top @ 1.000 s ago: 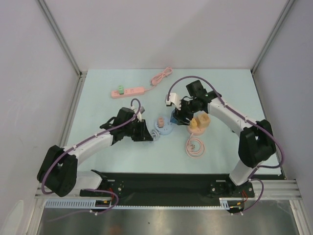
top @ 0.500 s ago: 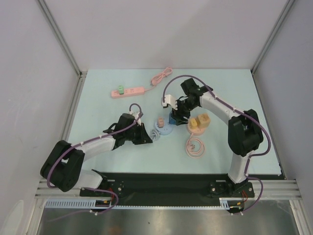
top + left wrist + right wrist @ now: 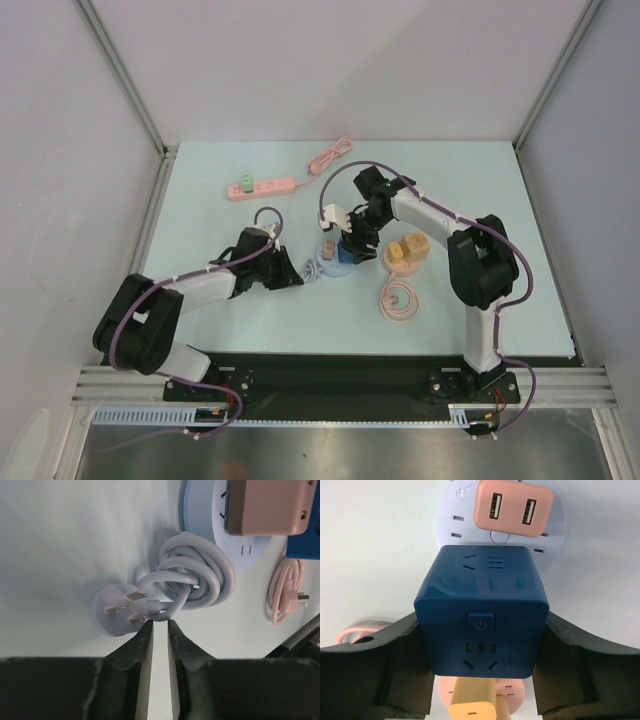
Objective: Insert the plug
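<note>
Two fingers of the right gripper (image 3: 482,626) clamp the blue cube socket (image 3: 480,587). Pinched shut, the left gripper (image 3: 159,626) sits at the neck of the white plug (image 3: 116,611), whose body lies at eleven o'clock.

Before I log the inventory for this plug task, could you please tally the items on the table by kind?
Round socket bases: 2 (light blue base, peach base)
Straight strips: 1 (pink strip)
Plug-in adapters: 5 (green adapter, pink adapter, blue adapter, two yellow adapters)
Coiled cords with plugs: 3 (light blue cord, two pink cords)
Total: 11
</note>
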Robot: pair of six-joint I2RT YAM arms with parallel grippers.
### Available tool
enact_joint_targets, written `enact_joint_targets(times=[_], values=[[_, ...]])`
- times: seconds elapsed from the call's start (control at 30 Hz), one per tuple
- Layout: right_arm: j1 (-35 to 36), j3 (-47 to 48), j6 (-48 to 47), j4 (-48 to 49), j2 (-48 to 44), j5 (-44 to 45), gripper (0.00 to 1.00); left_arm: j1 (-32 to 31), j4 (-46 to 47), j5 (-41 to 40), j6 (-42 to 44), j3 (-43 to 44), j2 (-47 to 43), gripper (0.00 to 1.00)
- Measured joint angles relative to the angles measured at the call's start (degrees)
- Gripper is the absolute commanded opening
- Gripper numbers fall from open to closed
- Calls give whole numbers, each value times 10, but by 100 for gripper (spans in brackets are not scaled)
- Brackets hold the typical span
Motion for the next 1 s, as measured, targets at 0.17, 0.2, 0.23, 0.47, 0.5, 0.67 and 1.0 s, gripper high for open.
enact_joint_targets(times=[0.17,0.2,0.23,0.47,0.5,0.67,1.0], values=[[0,0,1,-1,3,5,0,3,-22,-9,3,10,-30,47],[0,-1,3,1,3,7,0,3,-32,-10,6,14,-42,50],[0,-1,3,1,3,9,0,3,-45,-12,6,21,-54,54],[-2,-13,24,25,2,10,0,22,-129,-41,31,87,-178,64],[-2,-14,27,27,2,9,0,33,-138,-45,36,95,-196,64],[0,-14,36,30,2,13,0,113,-175,-51,64,116,-257,66],[11,-9,37,24,2,36,0,240,-224,-5,109,104,-252,66]])
